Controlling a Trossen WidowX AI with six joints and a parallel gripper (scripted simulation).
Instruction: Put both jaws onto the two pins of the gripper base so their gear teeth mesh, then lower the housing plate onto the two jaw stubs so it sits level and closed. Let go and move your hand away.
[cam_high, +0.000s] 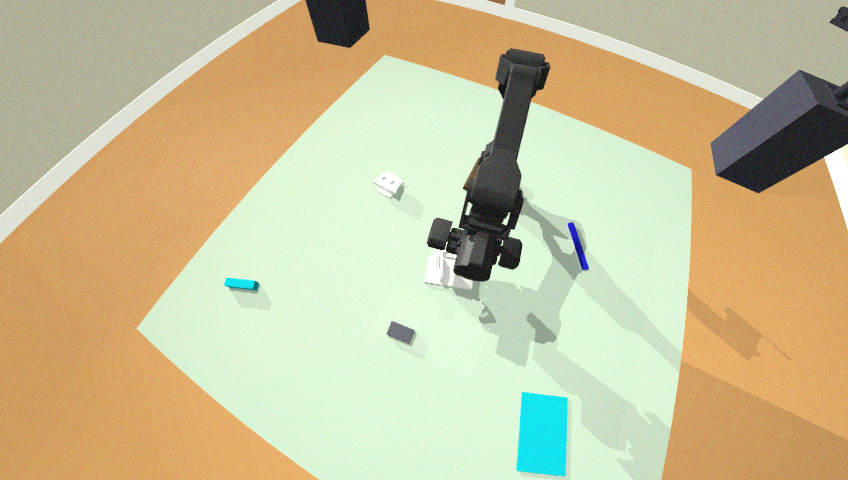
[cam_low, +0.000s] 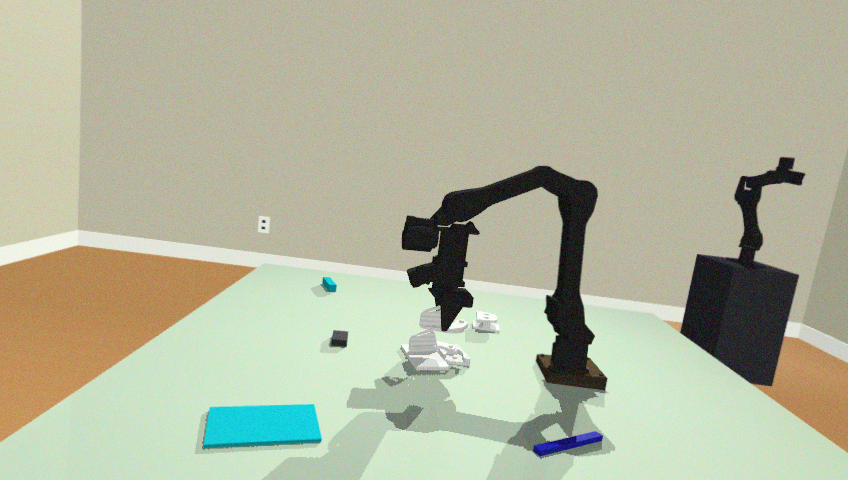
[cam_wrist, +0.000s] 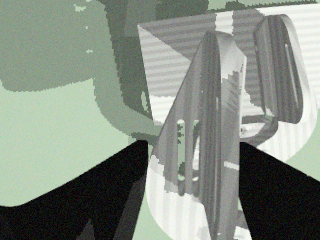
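My gripper (cam_low: 445, 327) (cam_wrist: 190, 151) is shut on a white jaw (cam_low: 429, 319) (cam_wrist: 220, 110), held upright in the air above the white gripper base. The gripper base (cam_high: 436, 278) (cam_low: 433, 362) (cam_wrist: 167, 52) lies on the mat; the arm partly covers it in the top view. The other white jaw (cam_low: 422, 342) (cam_wrist: 290, 70) stands on the base, to the right of the held jaw in the wrist view. The pins and gear teeth are hidden or too small to judge. The white housing plate (cam_high: 387, 184) (cam_low: 486, 321), with two holes, sits apart on the mat behind the base in the exterior view.
A dark grey block (cam_high: 401, 332) (cam_low: 339, 338), a small cyan block (cam_high: 241, 283) (cam_low: 329, 284), a flat cyan slab (cam_high: 542, 434) (cam_low: 261, 425) and a blue bar (cam_high: 577, 245) (cam_low: 568, 443) lie on the pale green mat (cam_high: 333, 386).
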